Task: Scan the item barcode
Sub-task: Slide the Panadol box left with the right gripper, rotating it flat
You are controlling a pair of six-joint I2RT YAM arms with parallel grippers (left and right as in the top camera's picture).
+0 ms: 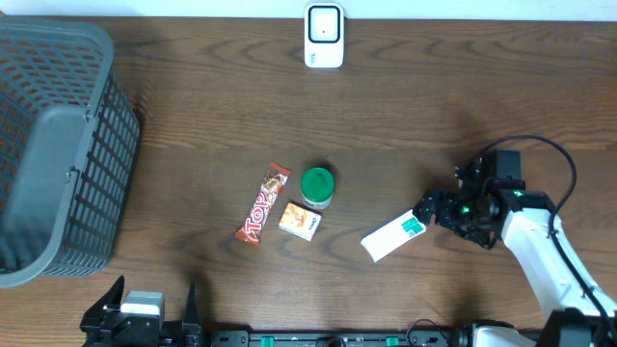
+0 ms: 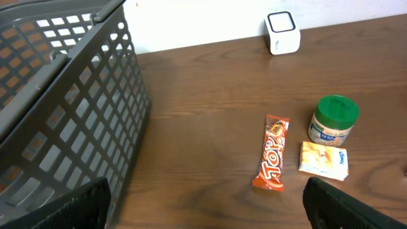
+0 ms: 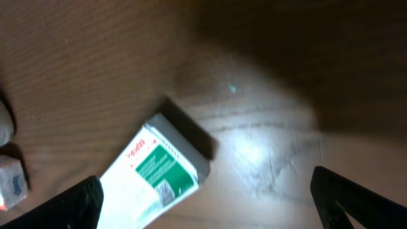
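Right gripper [image 1: 431, 208] hangs with jaws apart at one end of the flat white-and-green cardboard box [image 3: 159, 175]. Straddle its long sides squarely before you close, leaving the printed code uncovered.

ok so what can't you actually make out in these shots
- box: right wrist view, label print blurred, lower end cut off by the bottom edge
- small packet: right wrist view, mostly cut off by the left edge
- basket: overhead, left side cut off by the left edge
- scanner: overhead, too small to read its face
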